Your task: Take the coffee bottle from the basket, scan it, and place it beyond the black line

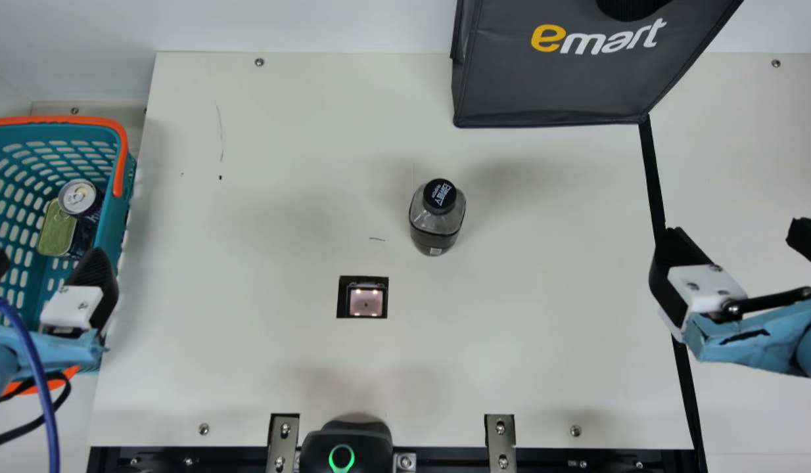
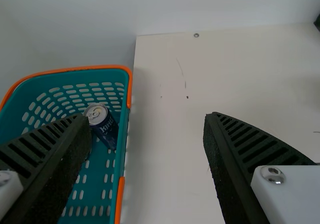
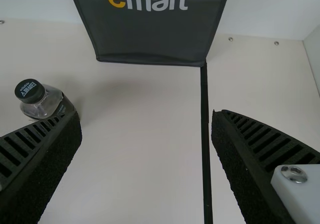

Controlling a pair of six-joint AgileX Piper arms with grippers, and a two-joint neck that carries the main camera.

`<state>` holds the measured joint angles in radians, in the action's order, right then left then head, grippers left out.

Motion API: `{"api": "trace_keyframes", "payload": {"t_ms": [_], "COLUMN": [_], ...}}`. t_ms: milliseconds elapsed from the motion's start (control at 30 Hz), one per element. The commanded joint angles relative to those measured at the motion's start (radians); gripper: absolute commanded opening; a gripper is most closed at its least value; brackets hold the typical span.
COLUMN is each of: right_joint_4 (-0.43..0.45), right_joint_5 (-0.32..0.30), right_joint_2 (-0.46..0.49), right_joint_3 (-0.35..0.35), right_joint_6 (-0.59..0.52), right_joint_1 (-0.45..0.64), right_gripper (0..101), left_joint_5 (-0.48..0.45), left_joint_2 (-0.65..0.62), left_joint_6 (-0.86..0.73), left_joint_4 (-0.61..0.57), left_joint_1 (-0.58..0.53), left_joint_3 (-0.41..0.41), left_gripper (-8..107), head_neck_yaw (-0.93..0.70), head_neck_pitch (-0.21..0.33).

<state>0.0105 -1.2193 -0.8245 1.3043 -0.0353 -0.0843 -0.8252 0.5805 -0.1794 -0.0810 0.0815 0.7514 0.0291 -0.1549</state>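
basket [image 1: 57, 121]: left of the scanner [image 1: 366, 302], well apart.
left gripper [image 1: 44, 256]: left of the scanner, above the near part of the basket; fingers spread wide, nothing between them.
scanner: landmark; set in the table [image 1: 261, 368], nearer the robot than the bottle [image 1: 437, 220].
bottle: upright, cap up, long axis vertical; stands to the right of the scanner and farther from the robot, near it, touching neither gripper.
line [image 1: 653, 177]: well to the right of the scanner; the bottle is on the scanner's side of it.
right gripper [image 1: 737, 230]: well to the right of the scanner, at the line; fingers wide apart and empty.
nearer arm: right; the bottle lies to the left of its fingers, toward the scanner.
next move (judged): bring the right fingers leftward, one to each side of the upright body. Scan status: cannot be told.
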Motion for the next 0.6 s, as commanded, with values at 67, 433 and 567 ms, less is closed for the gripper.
{"api": "trace_keyframes", "payload": {"t_ms": [67,433,567], "right_joint_4": [0.0,0.004,-0.001], "right_joint_5": [-0.001,0.01,0.022], "right_joint_2": [-0.022,-0.092,-0.119], "right_joint_3": [0.012,0.043,0.046], "right_joint_6": [0.006,0.022,0.022], "right_joint_1": [-0.025,-0.106,-0.131], "right_gripper": [91,91,91], "left_joint_5": [0.0,0.0,0.0], "left_joint_2": [0.0,0.0,0.0], "left_joint_6": [0.0,0.0,0.0], "left_joint_4": [0.0,0.0,0.0], "left_joint_1": [0.0,0.0,0.0], "left_joint_3": [0.0,0.0,0.0], "left_gripper": [90,90,90], "head_neck_yaw": [-0.002,-0.002,-0.002], "head_neck_pitch": [0.017,0.017,0.017]}}
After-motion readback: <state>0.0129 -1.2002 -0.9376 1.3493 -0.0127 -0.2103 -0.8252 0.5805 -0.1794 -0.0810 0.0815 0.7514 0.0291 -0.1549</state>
